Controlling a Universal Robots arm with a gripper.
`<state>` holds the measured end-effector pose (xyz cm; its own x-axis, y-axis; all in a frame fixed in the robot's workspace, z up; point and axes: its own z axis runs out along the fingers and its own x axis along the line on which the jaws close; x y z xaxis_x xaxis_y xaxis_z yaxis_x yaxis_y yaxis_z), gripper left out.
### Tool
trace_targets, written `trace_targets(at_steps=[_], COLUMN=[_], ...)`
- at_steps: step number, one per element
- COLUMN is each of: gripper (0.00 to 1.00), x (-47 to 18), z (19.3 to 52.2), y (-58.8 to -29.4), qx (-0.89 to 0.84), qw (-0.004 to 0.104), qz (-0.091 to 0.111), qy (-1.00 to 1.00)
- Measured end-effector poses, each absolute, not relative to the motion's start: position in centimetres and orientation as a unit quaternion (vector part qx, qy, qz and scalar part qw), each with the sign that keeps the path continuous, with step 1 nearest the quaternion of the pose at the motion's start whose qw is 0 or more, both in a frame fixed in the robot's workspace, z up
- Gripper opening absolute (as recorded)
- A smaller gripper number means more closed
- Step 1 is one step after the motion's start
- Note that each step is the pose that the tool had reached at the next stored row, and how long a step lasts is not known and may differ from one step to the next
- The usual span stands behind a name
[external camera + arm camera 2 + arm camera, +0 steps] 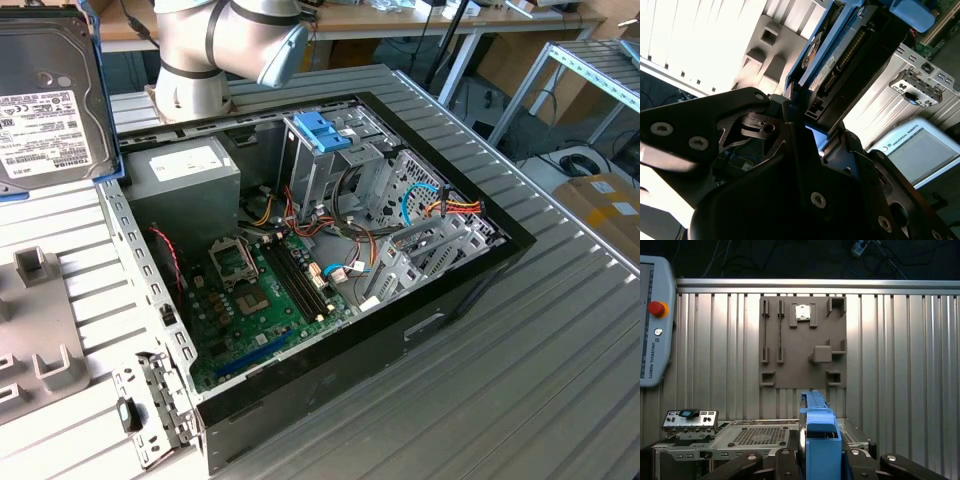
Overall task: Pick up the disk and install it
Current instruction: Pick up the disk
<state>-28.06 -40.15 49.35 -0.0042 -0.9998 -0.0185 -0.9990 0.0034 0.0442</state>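
The disk [50,90], silver-grey with a white label and a light blue frame, hangs in the air at the exterior view's upper left, above the table and beside the open computer case [470,290]. In the second wrist view my gripper [812,117] is shut on the disk [835,60], one dark finger on each face. The first wrist view shows the disk's blue frame [817,432] edge-on between the fingers [788,456], above the case's metal wall [755,435].
Inside the case stand a drive cage with a blue handle [325,130], a grey power-supply box [185,165] and the green mainboard [260,300]. A grey fixture plate [802,340] lies on the ribbed table. A teach pendant [655,320] sits nearby, and a metal bracket [150,400] is swung open on the case's edge.
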Motion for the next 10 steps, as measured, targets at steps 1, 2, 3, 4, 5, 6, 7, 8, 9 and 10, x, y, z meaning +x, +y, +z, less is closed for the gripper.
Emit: trace_targets(at_steps=[1,2,3,4,5,6,7,8,9,10], gripper=[0.37,0.37,0.37,0.37,0.37,0.37,0.37,0.37,0.37,0.37], x=[-28.0,-27.96,-27.92,-27.89,-27.85,-27.78,-27.75,-27.71,-27.66,-27.62], z=[49.35,49.35,49.35,49.35,49.34,49.34,49.33,49.33,49.33,49.33], y=[-40.15,-40.15,-40.15,-40.15,-40.15,-40.15,-40.15,-40.15,-40.15,-40.15], qx=[0.706,0.706,0.706,0.706,0.706,0.706,0.706,0.706,0.706,0.706], qw=[0.009,0.009,0.009,0.009,0.009,0.009,0.009,0.009,0.009,0.009], qz=[-0.022,-0.022,-0.022,-0.022,-0.022,-0.022,-0.022,-0.022,-0.022,-0.022], qy=[-0.708,-0.708,-0.708,-0.708,-0.708,-0.708,-0.708,-0.708,-0.708,-0.708])
